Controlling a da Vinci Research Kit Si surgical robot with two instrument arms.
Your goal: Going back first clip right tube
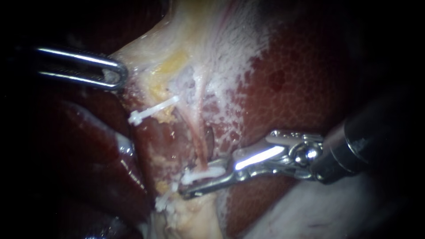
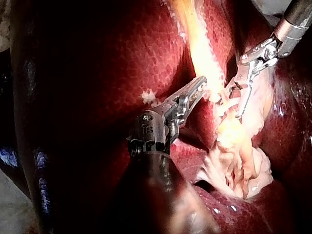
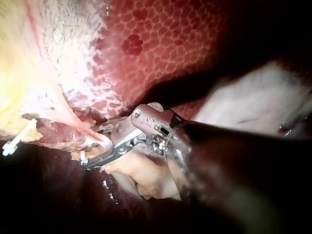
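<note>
A thin pink tube (image 1: 198,141) runs down the pale dissected bed. Near its lower end a white clip (image 1: 201,174) sits across it. My right instrument (image 1: 202,179) comes in from the right. Its jaws stand open around that clip, one above and one below; the right wrist view shows the right instrument (image 3: 92,148) in the same pose, the clip (image 3: 105,140) between them. My left instrument (image 1: 116,75) at the upper left is shut on the edge of pale yellowish gallbladder tissue (image 1: 177,44) and holds it up; the left wrist view shows the left instrument (image 2: 199,87) gripping the same fold.
Another white clip (image 1: 152,110) lies across the tissue to the left, higher up. More white clip material (image 1: 163,203) shows lower down. Dark red liver (image 1: 292,79) fills the right side, and a pale mass (image 1: 310,212) lies under the right shaft.
</note>
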